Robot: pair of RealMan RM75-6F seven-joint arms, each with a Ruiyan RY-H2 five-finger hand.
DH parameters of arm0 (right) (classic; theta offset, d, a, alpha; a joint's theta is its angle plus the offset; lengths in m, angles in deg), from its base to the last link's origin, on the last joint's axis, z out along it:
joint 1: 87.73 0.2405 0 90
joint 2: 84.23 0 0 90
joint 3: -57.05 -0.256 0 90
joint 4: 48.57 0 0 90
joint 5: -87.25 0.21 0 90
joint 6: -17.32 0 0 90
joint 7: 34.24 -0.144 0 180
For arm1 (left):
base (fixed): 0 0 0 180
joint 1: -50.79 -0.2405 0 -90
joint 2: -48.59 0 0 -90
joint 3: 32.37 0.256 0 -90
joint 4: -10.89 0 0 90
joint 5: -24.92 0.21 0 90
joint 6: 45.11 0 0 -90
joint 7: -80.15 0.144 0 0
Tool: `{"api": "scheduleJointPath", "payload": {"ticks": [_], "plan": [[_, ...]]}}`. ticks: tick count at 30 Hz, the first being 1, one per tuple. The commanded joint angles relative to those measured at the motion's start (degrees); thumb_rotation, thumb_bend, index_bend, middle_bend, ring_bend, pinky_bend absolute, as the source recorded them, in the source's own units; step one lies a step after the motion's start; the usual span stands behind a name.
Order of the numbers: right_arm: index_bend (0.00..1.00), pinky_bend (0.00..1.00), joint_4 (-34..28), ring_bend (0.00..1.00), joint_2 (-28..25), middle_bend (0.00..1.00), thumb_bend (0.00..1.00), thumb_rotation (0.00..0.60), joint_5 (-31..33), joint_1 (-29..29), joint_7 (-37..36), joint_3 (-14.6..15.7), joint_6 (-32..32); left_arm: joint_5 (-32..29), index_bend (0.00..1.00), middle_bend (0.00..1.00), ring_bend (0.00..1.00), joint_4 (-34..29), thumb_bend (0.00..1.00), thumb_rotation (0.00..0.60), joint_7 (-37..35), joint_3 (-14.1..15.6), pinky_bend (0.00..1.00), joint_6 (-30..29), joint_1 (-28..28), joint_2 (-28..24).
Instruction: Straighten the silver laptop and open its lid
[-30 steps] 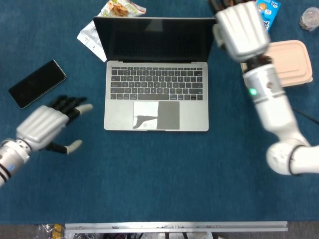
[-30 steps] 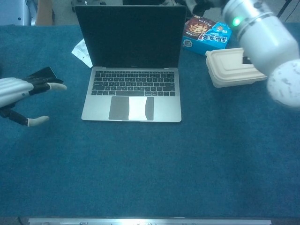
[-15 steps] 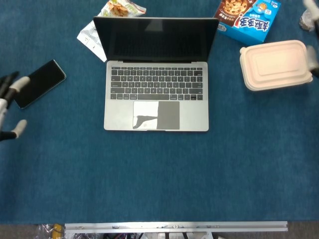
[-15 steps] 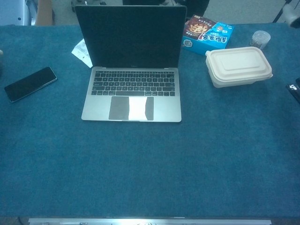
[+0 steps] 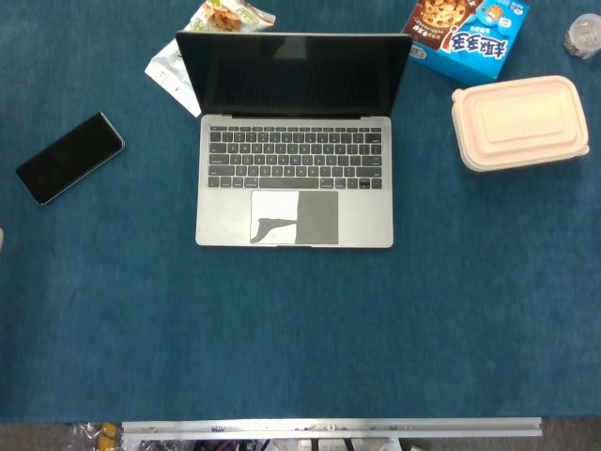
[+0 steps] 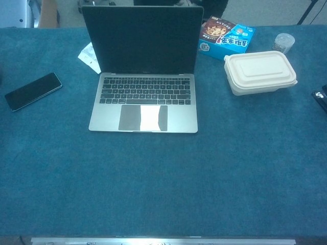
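The silver laptop (image 5: 294, 150) is seen square to the table edge at upper centre of the head view, its lid raised and its screen dark. A black phone (image 5: 69, 157) lies at left; a cream lidded container (image 5: 519, 123) and a blue snack box (image 5: 467, 30) lie at upper right. Both hands, visible a second ago, have been withdrawn from both views, so the state of their fingers cannot be told.

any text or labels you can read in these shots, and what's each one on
Blue snack box: large white characters, too blurred to read.
Laptop keys: legends too small.
Paper slip behind the laptop: print too small.
Snack packet: nothing legible.
Black item at right edge: white mark, unreadable.
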Motion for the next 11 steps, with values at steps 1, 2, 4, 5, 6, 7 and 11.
{"api": "scheduleJointPath", "payload": {"ticks": [1, 2, 4, 5, 6, 7, 11], "plan": [[0.00, 0.10, 1.40, 0.00, 0.84, 0.04, 0.46, 0.600, -1.30, -2.25, -1.07, 1.30, -0.72, 1.53, 0.01, 0.02, 0.00, -0.81, 0.34, 0.600, -0.22, 0.35, 0.00, -2.20, -1.96, 0.09], [0.00, 0.10, 1.66, 0.00, 1.04, 0.04, 0.46, 0.600, -1.63, -3.03, -1.72, 1.45, -1.00, 1.96, 0.01, 0.02, 0.00, -0.99, 0.34, 0.600, -0.33, 0.41, 0.00, -2.98, -2.64, 0.14], [0.00, 0.10, 2.25, 0.00, 1.24, 0.04, 0.45, 0.600, -2.10, -4.18, -2.08, 1.58, -1.66, 2.82, 0.02, 0.02, 0.00, -0.87, 0.34, 0.600, -0.38, 0.63, 0.00, -4.17, -3.69, 0.34], [0.00, 0.10, 2.72, 0.00, 1.32, 0.04, 0.46, 0.600, -2.39, -4.92, -2.02, 1.62, -2.20, 3.34, 0.02, 0.03, 0.00, -0.72, 0.34, 0.600, -0.22, 0.85, 0.00, -4.80, -4.35, 0.47], [0.00, 0.10, 3.05, 0.00, 1.40, 0.04, 0.45, 0.600, -2.55, -5.45, -2.01, 1.63, -2.54, 3.63, 0.02, 0.03, 0.00, -0.64, 0.34, 0.600, 0.00, 0.98, 0.00, -5.23, -4.83, 0.53], [0.00, 0.10, 3.34, 0.00, 1.43, 0.04, 0.45, 0.600, -2.63, -5.94, -2.05, 1.62, -2.77, 3.86, 0.02, 0.03, 0.00, -0.59, 0.34, 0.600, 0.19, 1.10, 0.00, -5.56, -5.27, 0.56], [0.00, 0.10, 4.21, 0.00, 1.35, 0.04, 0.45, 0.600, -2.33, -7.61, -3.00, 1.36, -2.63, 4.15, 0.02, 0.03, 0.00, -0.76, 0.34, 0.600, -0.10, 1.09, 0.00, -5.96, -6.43, 0.25]]}}
